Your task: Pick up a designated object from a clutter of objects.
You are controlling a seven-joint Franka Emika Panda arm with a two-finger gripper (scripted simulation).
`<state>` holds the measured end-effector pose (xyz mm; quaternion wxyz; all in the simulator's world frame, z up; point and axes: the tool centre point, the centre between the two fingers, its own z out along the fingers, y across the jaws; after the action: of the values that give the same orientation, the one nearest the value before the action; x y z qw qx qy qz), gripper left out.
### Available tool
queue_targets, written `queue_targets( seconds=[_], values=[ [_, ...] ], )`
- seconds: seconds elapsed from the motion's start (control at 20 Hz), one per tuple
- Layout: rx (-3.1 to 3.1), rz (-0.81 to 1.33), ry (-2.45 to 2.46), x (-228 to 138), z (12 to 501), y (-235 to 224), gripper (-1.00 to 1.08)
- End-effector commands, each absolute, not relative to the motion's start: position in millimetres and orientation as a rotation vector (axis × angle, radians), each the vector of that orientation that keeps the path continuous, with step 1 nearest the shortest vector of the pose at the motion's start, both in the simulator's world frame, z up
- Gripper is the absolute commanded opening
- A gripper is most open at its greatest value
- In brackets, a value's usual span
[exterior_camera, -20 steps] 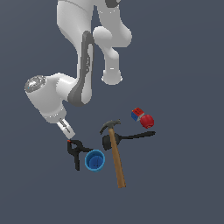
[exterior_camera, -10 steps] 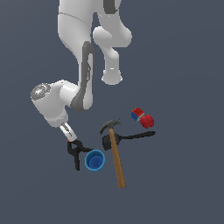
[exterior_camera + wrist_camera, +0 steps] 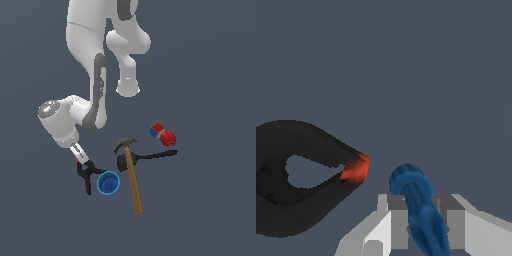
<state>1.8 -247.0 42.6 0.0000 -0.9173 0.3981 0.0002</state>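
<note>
In the wrist view the designated object [image 3: 412, 184], a small plain blue piece with a rounded end, sits between my two pale grey fingers [image 3: 393, 220]. My gripper [image 3: 422, 201] is shut on it. The black clamp [image 3: 291, 200] lies just beside it, its red tip [image 3: 356, 169] close to the blue piece. In the exterior view my gripper [image 3: 80, 159] is down at the clamp [image 3: 86, 173], on the exterior view's left of the clutter. The blue piece is hidden there.
The round blue cup [image 3: 108, 183] stands right beside the clamp. A wooden-handled hammer [image 3: 133, 181] lies over a black spatula [image 3: 147, 157]. The red-and-blue item [image 3: 162, 134] sits apart on the exterior view's right.
The arm's elbow has sunk slightly and shifted toward the exterior view's right. The gripper has stayed at the clamp, and the clutter has not moved.
</note>
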Motion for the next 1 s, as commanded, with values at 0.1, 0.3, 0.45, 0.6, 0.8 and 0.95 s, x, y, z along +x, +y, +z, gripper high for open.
queue_targets(
  seconds=[0.1, 0.3, 0.45, 0.6, 0.8, 0.95],
  values=[
    [-2.882, 0.000, 1.251, 2, 42, -247, -1.00],
    [-2.882, 0.000, 1.251, 2, 42, -247, -1.00],
    [-2.882, 0.000, 1.251, 1, 44, -247, -1.00],
    [-2.881, 0.000, 1.251, -1, 50, -246, -1.00],
    [-2.881, 0.000, 1.251, -5, 64, -244, -1.00],
    [-2.880, 0.000, 1.251, -10, 80, -241, -1.00]
  ],
)
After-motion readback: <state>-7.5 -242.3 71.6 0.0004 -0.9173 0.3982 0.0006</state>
